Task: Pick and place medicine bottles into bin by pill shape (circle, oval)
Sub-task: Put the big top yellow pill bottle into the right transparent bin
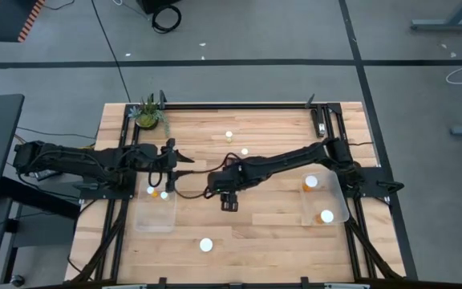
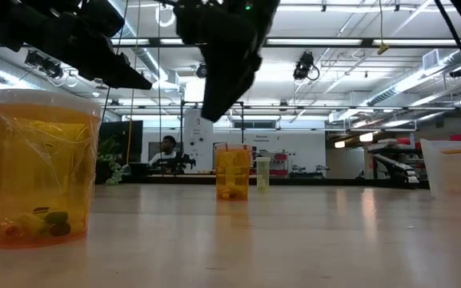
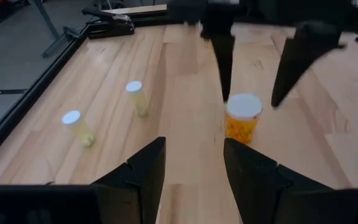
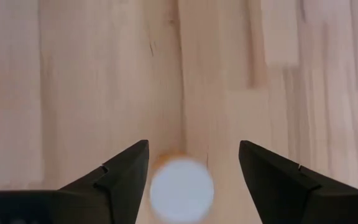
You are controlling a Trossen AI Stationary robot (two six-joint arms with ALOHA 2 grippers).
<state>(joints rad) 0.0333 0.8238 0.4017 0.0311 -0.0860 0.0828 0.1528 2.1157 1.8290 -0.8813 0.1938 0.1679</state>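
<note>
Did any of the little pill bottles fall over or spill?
No, nothing stands out. The white-capped orange pill bottles on the wooden table that show clearly stand upright with caps on, like the one under the right gripper, and no pills lie loose. The open left gripper holds nothing.

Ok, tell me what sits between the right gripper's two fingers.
In the right wrist view, a white-capped medicine bottle stands on bare table between the open fingers of the right gripper, which do not touch it.
</note>
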